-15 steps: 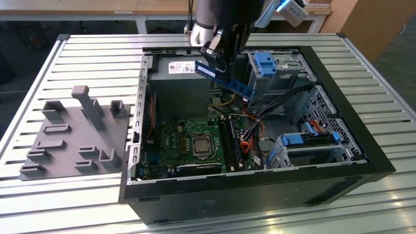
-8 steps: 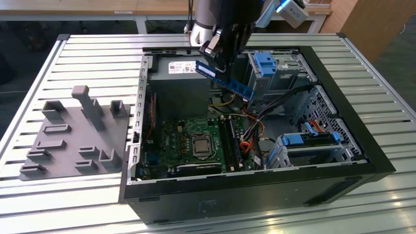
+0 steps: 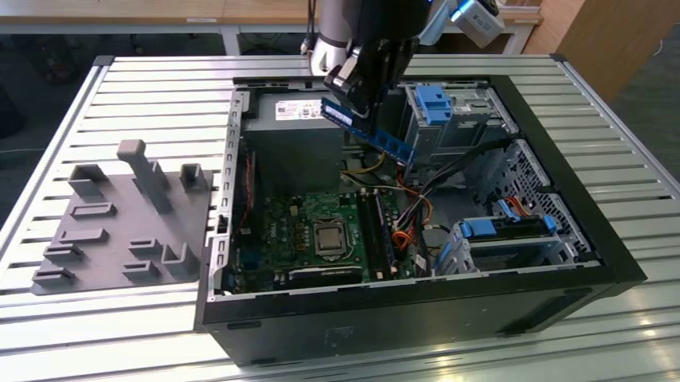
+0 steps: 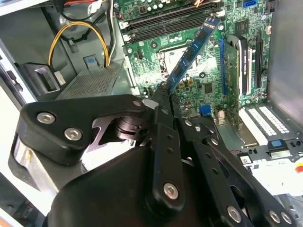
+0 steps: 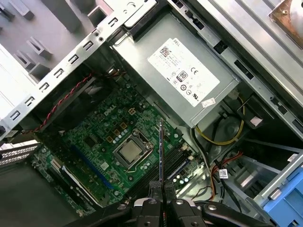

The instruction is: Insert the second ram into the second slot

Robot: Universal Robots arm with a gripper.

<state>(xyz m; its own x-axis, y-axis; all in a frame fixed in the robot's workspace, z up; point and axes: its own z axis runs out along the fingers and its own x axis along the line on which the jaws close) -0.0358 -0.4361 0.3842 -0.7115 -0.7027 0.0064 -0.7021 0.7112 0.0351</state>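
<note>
Grey moulded plastic comes first: at the exterior view's left a fixture tray (image 3: pixel 117 215) lies on the slatted desk (image 3: pixel 64 103), just beside the open computer case (image 3: pixel 606 247). Moving right into the case, we record the power supply (image 3: pixel 292 151) at the far end and the green motherboard (image 3: pixel 282 231) nearer the camera, with its processor socket (image 3: pixel 330 236) uncovered. Further right, the jaws are pinching the second ram (image 3: pixel 388 145) near its middle. The blue strip hangs tilted in the air above the case, sloping down toward the exterior view's right and touching nothing else. The second wrist view shows it (image 4: pixel 194 49) reaching out over the board, and the first wrist view shows it (image 5: pixel 161 151) edge-on as a thin line. The memory slots (image 3: pixel 380 231) run just right of the socket, well apart from the strip, and appear again in the second wrist view (image 4: pixel 165 21). We cannot tell whether a slot is already filled. Furthest right stand the light-blue drive-bay clips (image 3: pixel 435 103). In our judgement the step is in its approach, with insertion not begun. Done well, it calls for the strip levelled, its long edge parallel to the chosen slot, centred along the whole length, clear of the loose cables (image 3: pixel 425 187), then pressed straight and evenly.
</note>
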